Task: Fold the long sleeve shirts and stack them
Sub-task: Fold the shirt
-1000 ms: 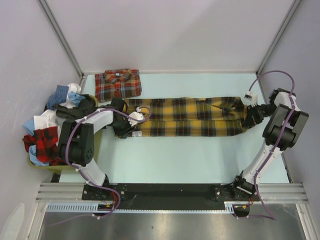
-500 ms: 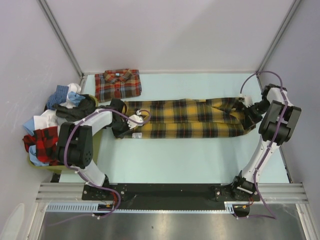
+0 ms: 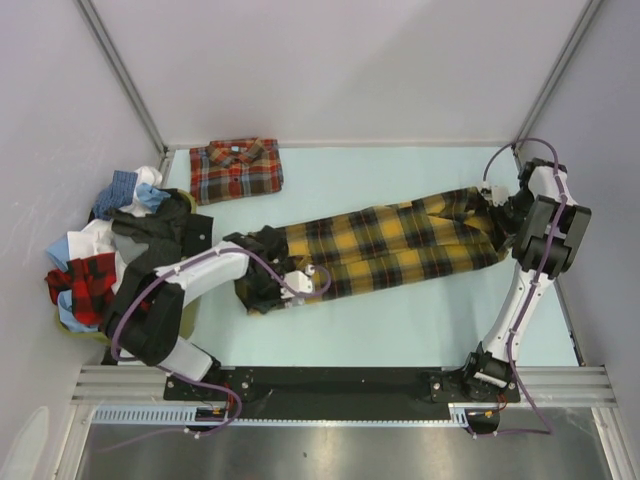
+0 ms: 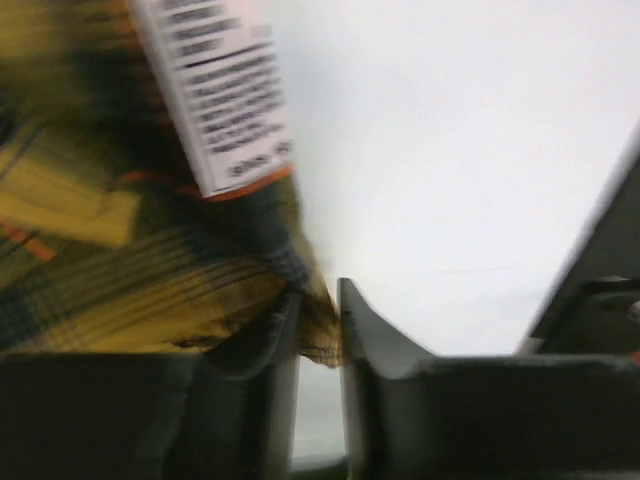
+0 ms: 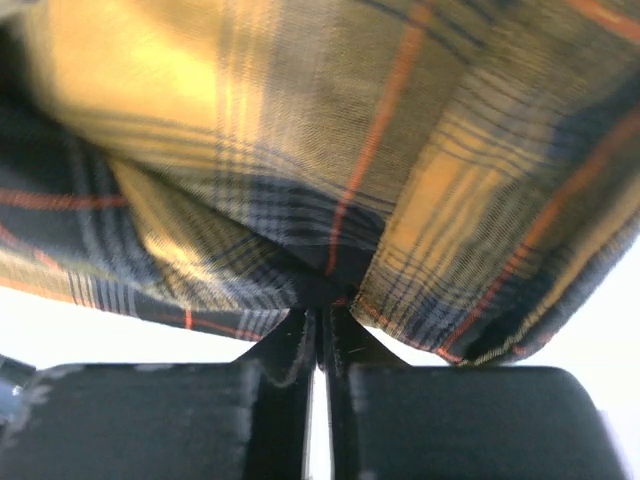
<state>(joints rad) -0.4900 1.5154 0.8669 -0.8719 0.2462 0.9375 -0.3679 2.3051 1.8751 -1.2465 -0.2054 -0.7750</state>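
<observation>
Yellow plaid shirt (image 3: 400, 240) is held stretched, one end pinched tight in the left gripper (image 4: 318, 320), the other in the right gripper (image 5: 320, 322); even tension should be kept while folding

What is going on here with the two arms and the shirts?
The two arms hold the yellow-and-black shirt by its ends: the left end effector pinches one end, the right end effector the other. The shirt is stretched in a long band, slanting across the table, not yet folded short. The red-orange shirt lies folded at the far left corner. More clothes are heaped beside the table on the left.
</observation>
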